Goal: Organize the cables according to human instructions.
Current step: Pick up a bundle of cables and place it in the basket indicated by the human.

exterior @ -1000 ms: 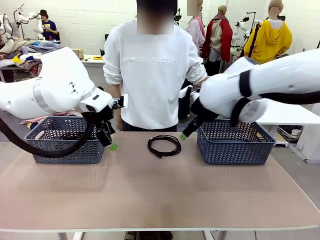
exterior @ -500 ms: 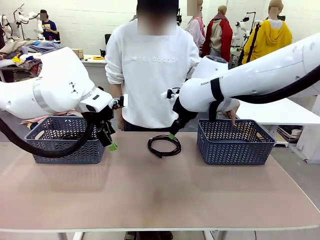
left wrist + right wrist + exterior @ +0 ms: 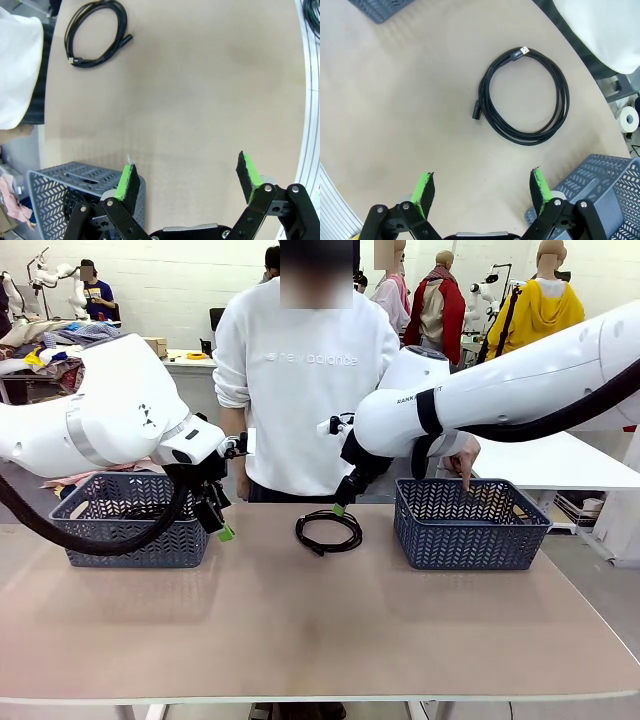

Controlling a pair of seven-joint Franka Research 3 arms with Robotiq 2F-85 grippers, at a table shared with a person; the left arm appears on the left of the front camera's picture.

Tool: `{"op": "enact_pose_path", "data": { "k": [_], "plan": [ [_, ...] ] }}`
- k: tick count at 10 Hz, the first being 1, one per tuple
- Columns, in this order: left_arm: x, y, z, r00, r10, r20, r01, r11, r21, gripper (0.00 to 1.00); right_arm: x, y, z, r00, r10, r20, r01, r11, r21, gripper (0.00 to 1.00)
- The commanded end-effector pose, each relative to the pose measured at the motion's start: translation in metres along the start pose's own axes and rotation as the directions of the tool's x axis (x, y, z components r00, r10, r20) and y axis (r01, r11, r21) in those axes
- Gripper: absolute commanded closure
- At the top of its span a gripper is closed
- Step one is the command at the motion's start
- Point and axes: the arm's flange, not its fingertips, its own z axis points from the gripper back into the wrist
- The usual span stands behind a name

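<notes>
Now, working from the coiled cable as my landmark: my left gripper hangs well to its left, jaws spread and empty, in front of the left basket, which seems to have dark cord inside. The cable lies flat on the table, a loose round coil with both plug ends showing. I judge it light, limp and springy, likely to uncoil if pinched by one strand, so I would take several loops together. My right gripper hovers open high above the table, still short of it. Right of the cable, the person's finger points into the right basket.
</notes>
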Motion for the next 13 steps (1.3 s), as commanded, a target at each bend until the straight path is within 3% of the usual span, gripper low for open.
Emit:
{"op": "enact_pose_path", "data": {
  "k": [1, 4, 9, 13],
  "plan": [
    [-0.002, 0.0, 0.001, 1.0, -0.004, -0.006, 0.004, 1.0, 0.004, 0.0, -0.004, 0.0, -0.001, 1.0, 0.006, 0.007, -0.005, 1.0, -0.013, 0.0],
    [-0.002, 0.0, 0.001, 1.0, -0.004, -0.006, 0.004, 1.0, 0.004, 0.0, -0.001, 0.0, 0.0, 1.0, -0.001, -0.001, 0.001, 1.0, 0.0, 0.0],
    [-0.002, 0.0, 0.001, 1.0, -0.004, -0.006, 0.004, 1.0, 0.004, 0.0, 0.051, -0.016, -0.076, 0.996, -0.038, -0.081, 0.042, 0.998, 0.055, 0.0],
    [-0.002, 0.0, 0.001, 1.0, -0.004, -0.006, 0.004, 1.0, 0.004, 0.0, 0.087, -0.022, -0.111, 0.991, -0.012, -0.133, 0.02, 0.998, 0.061, 0.0]
  ]
}}
